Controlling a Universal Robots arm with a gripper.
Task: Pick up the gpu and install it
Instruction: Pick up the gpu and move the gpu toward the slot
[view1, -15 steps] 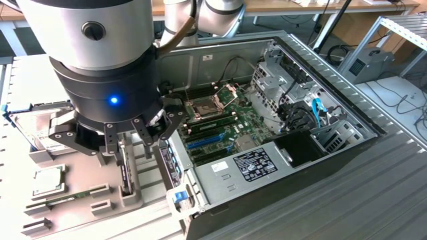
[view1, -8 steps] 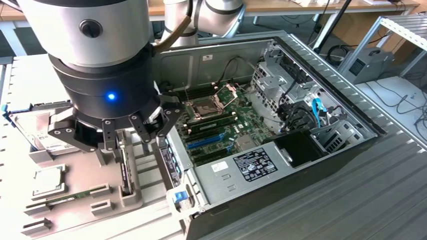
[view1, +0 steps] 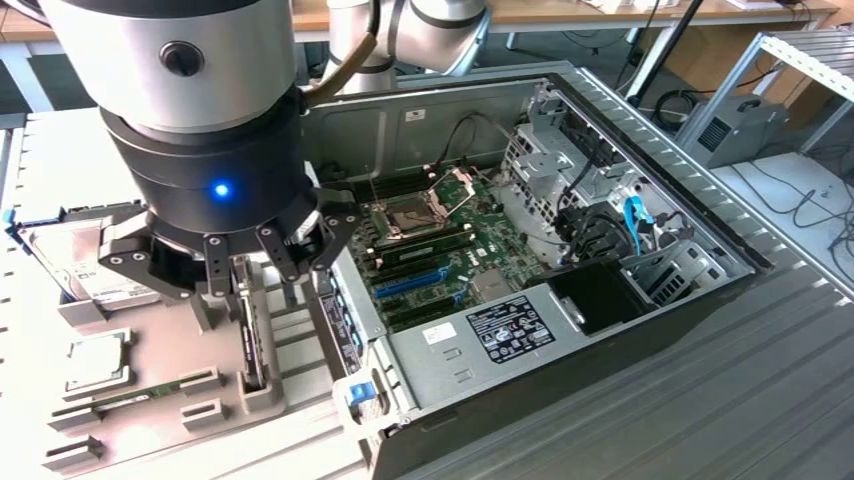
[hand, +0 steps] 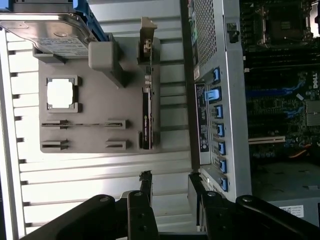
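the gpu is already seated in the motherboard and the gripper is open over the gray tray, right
Not quite. The gpu is not in the motherboard; it stands on edge in a slot of the gray tray, beside the open case, as the wrist view shows. The gripper is indeed open over that tray.

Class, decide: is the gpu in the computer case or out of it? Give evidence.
Out. The gpu stands on edge in a slot of the grey holder, outside the open case.
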